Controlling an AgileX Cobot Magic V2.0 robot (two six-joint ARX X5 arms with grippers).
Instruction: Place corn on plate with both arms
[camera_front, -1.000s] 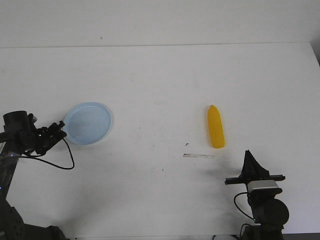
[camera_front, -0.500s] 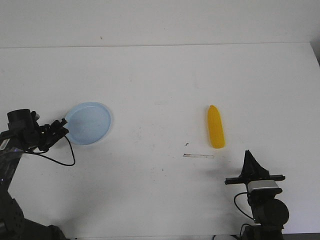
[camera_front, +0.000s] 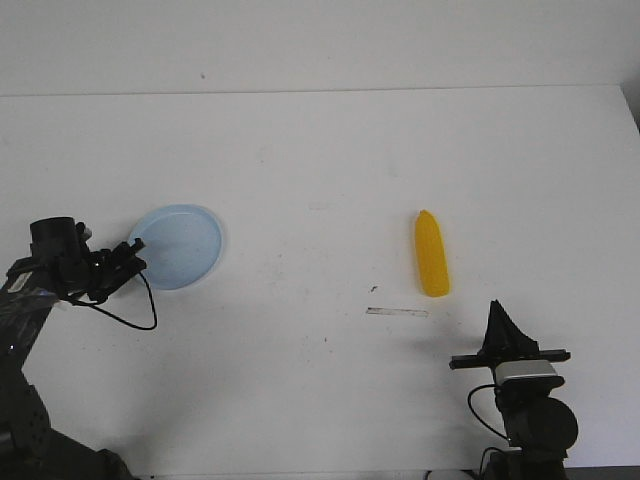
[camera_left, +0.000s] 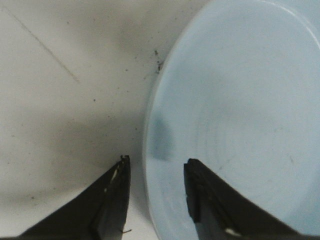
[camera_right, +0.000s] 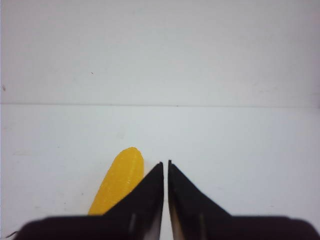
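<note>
The corn (camera_front: 432, 255) lies on the right side of the white table (camera_front: 320, 160), bare room all around, bumpy and bright yellow. The blue plate (camera_front: 182, 246) sits far left; the left gripper (camera_left: 155, 172), spread, straddles its rim. The right gripper (camera_right: 166, 167), near the corn, is pressed together.

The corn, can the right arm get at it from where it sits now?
Probably yes. The corn lies alone on the table, just ahead of the right end effector, with nothing between them. The jaws look shut, so they would need to open first.
</note>
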